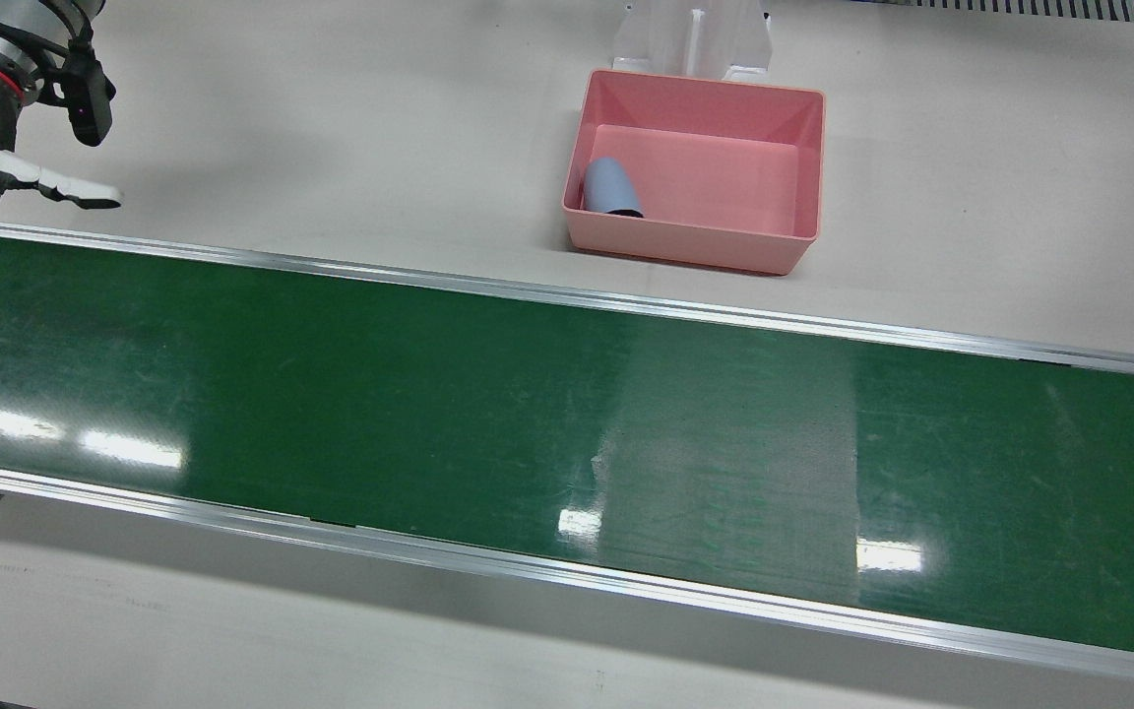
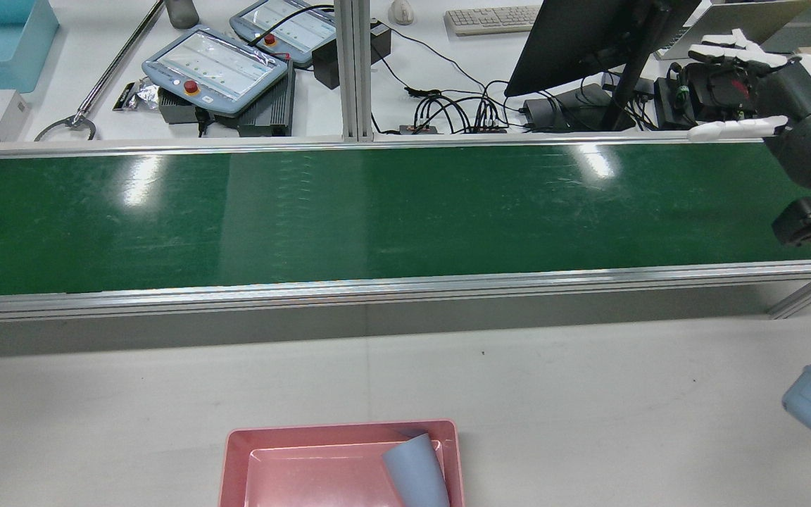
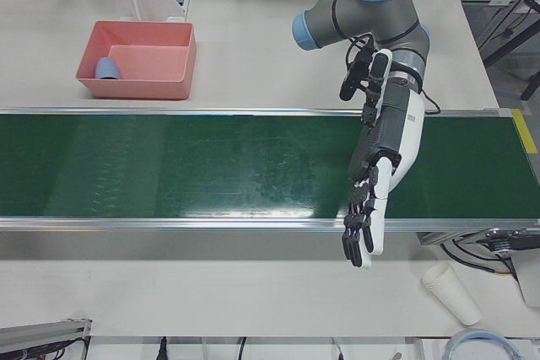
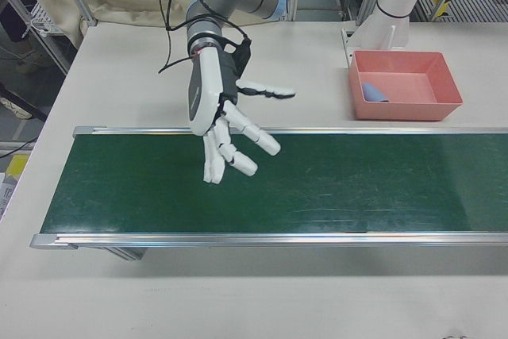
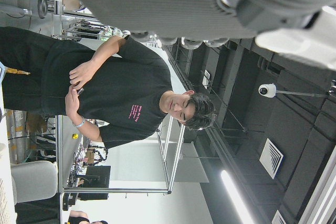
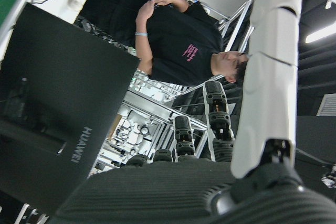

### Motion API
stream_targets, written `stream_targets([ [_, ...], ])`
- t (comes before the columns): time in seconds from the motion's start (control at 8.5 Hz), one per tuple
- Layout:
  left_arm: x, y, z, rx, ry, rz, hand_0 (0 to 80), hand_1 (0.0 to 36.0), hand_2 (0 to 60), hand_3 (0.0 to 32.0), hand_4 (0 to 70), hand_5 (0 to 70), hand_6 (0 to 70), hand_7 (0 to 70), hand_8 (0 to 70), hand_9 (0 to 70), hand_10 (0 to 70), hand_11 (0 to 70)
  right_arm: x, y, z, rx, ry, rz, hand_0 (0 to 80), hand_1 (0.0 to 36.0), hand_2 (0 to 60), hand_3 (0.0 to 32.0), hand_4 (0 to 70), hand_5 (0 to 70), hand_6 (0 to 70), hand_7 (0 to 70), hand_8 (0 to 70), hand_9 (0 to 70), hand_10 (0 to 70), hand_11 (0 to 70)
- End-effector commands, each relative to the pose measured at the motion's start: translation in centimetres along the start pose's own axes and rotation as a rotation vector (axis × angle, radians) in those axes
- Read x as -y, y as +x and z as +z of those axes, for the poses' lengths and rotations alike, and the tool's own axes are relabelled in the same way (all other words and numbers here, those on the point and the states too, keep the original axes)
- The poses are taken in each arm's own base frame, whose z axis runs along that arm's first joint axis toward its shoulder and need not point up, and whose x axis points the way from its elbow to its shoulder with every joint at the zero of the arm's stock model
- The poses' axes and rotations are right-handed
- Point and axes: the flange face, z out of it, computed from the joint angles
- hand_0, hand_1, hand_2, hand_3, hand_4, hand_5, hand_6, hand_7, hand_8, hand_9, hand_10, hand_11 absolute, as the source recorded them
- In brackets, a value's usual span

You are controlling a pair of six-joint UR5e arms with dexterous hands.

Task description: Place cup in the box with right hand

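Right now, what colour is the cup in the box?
Blue-grey cup, lying in the pink box; clearest in the front view.

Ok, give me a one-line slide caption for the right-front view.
Open right hand hovers over the green conveyor belt; the blue cup lies on its side in the pink box.

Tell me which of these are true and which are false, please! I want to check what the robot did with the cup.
1. The blue cup lies on its side inside the pink box. True.
2. The right hand is holding the cup. False: its fingers are spread and it holds nothing.
3. The pink box sits on the green belt. False: it sits on the pale table beside the belt.
4. The left hand hangs over the belt's edge, holding nothing. True.
5. There is a white paper cup on the table in the left-front view. True.
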Motion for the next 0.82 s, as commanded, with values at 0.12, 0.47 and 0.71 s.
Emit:
stream_targets([
  [0.12,0.0,0.0,0.0,0.0,0.0,0.0,0.0,0.0,0.0,0.0,0.0,0.0,0.0,0.0,0.0,0.0,0.0,0.0,5.8,3.2,-0.8,-0.112,0.092,0.0,48.3,5.3,0.0,0.0,5.2,2.4,0.0,0.0,0.0,0.0,0.0,0.0],
  [0.47,0.0,-0.1,0.0,0.001,0.0,-0.001,0.0,0.0,0.0,0.0,0.0,0.0,0.0,0.0,0.0,0.0,0.0,0.0,6.7,4.3,-0.7,-0.119,0.09,0.01,47.1,9.1,4.9,0.0,3.5,2.5,0.0,0.0,0.0,0.0,0.0,0.0],
  [0.71,0.0,0.0,0.0,0.0,0.0,0.0,0.0,0.0,0.0,0.0,0.0,0.0,0.0,0.0,0.0,0.0,0.0,0.0,6.4,4.4,-0.4,-0.107,0.069,0.024,48.6,6.7,0.0,0.0,5.0,2.9,0.0,0.0,0.0,0.0,0.0,0.0],
])
